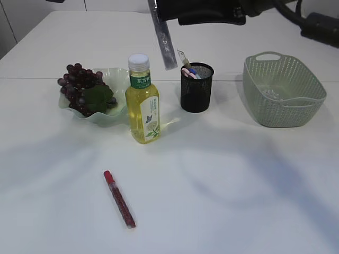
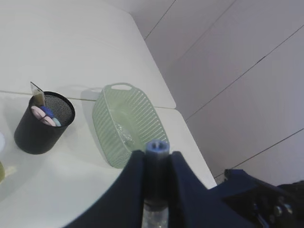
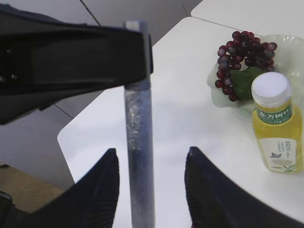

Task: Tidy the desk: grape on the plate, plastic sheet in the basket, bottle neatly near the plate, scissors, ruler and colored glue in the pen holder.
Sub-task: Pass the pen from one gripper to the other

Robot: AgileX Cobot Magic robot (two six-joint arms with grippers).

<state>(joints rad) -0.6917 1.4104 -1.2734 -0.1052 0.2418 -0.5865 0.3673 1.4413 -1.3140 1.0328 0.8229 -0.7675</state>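
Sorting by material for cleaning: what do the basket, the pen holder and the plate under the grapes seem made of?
Basket: looks like moulded plastic, matte pale green, with a woven-pattern perforated wall and cut-out handle. Pen holder: probably metal wire mesh, black, fine see-through grid. Plate: glossy translucent pale green with a wavy rim, glass or plastic; cannot tell which.
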